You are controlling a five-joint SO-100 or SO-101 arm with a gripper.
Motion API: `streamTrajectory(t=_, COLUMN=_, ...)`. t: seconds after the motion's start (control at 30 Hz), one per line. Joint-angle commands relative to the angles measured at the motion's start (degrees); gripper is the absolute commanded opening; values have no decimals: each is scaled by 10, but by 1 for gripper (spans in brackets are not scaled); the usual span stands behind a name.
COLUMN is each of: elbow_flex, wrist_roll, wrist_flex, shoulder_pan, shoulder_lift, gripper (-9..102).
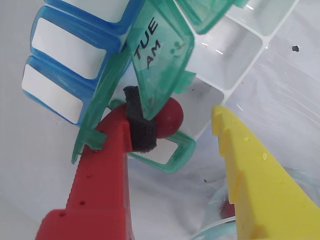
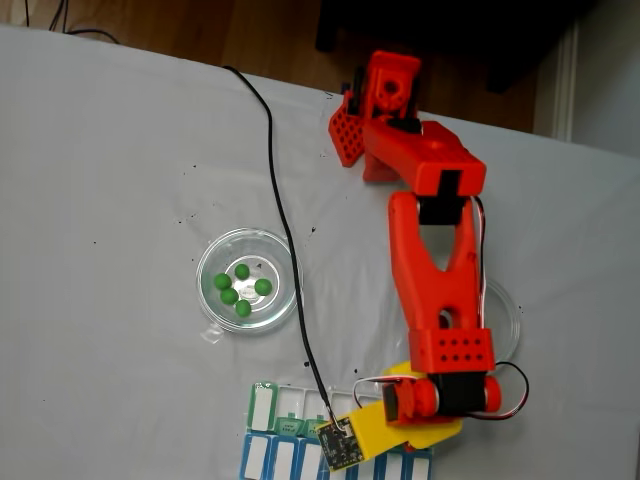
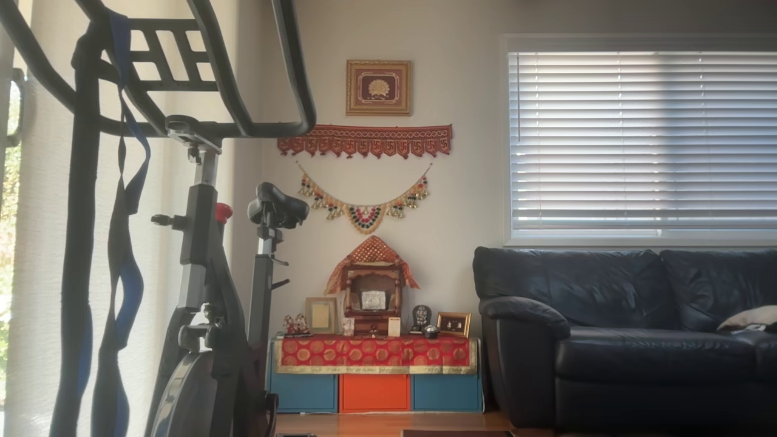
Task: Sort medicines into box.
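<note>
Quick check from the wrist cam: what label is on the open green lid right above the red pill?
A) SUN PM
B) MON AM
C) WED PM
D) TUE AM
D: in the wrist view the open green lid reads TUE AM, and the dark red pill sits just below it beside the red finger's black pad, with the gripper spread wide.

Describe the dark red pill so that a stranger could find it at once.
In the wrist view, find the pill box and its open green lid marked TUE AM. Just below that lid, against the red finger's black pad, sits the dark red pill, the one round red thing there.
</note>
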Motion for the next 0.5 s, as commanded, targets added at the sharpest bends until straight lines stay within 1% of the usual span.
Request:
streamTrajectory(t=0.0, elbow_flex=-58, wrist_roll=-6, wrist_flex=3, shoulder_pan=-3, shoulder_lift=31, gripper=24)
streamTrajectory(t=0.37, elbow_flex=-57, wrist_roll=-8, wrist_flex=4, shoulder_pan=-3, shoulder_lift=37, gripper=26)
streamTrajectory(t=0.47, elbow_flex=-54, wrist_roll=-6, wrist_flex=4, shoulder_pan=-4, shoulder_lift=42, gripper=24)
